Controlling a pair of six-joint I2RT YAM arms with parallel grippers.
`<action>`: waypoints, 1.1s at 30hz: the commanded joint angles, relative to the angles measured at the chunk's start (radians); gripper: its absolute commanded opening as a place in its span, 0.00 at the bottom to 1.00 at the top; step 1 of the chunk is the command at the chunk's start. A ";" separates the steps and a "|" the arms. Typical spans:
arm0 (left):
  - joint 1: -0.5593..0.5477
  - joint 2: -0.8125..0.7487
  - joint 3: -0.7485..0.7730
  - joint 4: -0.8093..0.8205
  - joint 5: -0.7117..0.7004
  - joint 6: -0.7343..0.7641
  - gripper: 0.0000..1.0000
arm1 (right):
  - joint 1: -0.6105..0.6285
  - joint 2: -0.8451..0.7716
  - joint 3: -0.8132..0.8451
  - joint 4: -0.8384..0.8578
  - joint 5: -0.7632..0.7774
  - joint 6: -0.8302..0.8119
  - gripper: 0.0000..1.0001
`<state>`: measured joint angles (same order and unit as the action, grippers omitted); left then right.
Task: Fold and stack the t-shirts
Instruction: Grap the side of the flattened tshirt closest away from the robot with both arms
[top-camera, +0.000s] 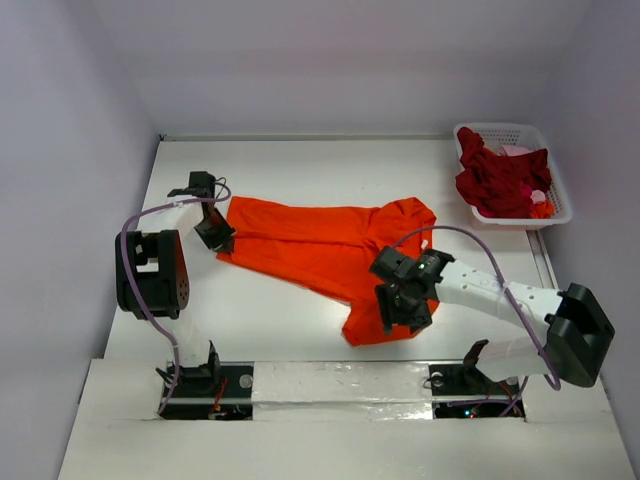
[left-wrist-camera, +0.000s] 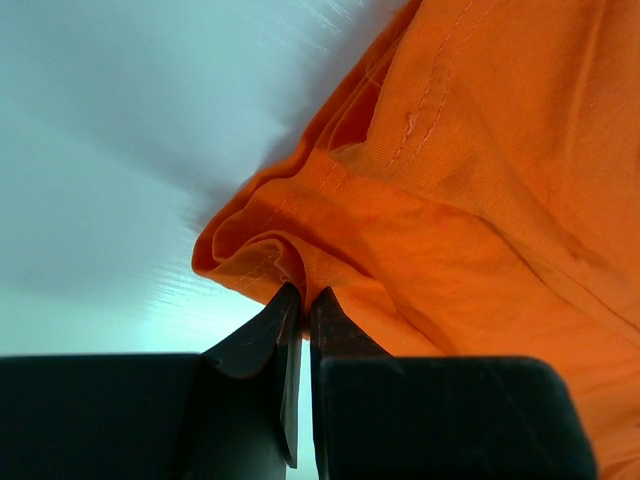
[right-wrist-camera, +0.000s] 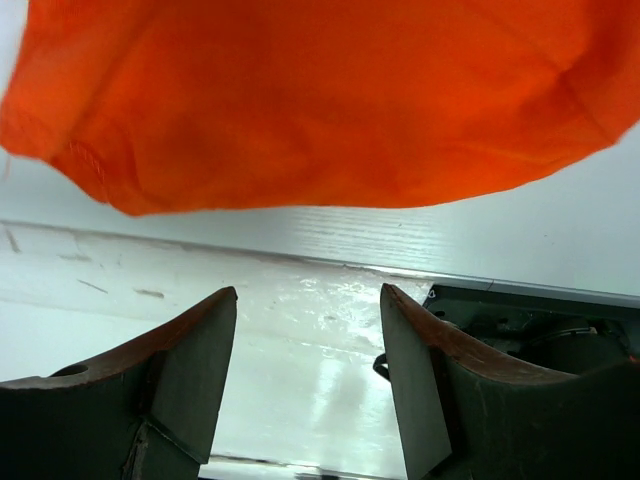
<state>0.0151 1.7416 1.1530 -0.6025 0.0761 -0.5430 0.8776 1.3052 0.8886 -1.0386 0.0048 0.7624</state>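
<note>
— Up front, right gripper (right-wrist-camera: 308, 290) hangs spread wide, nothing in it, just short of the near edge of the orange t-shirt (top-camera: 320, 245). Grab there?
— Likely, right at the corner. Left gripper (left-wrist-camera: 303, 295) is clamped on its left edge. Dark red t-shirt (top-camera: 495, 180) waits in the basket (top-camera: 562, 205).

A white table (top-camera: 300, 160) sits inside plain pale walls (top-camera: 330, 60), one at the back and one on each side. A white board (top-camera: 340, 385) lies along its near edge. The light is soft and even.
</note>
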 joint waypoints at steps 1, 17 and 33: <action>0.008 -0.010 0.045 -0.029 0.004 0.000 0.00 | 0.053 0.019 0.049 -0.021 0.037 -0.032 0.65; 0.008 -0.016 0.045 -0.033 0.008 0.002 0.00 | 0.267 0.247 0.177 0.037 0.136 -0.026 0.65; 0.008 -0.013 0.063 -0.043 0.008 0.000 0.00 | 0.296 0.355 0.259 0.069 0.116 -0.063 0.65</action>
<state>0.0151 1.7416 1.1744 -0.6193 0.0822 -0.5430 1.1610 1.6634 1.0885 -0.9745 0.1005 0.7124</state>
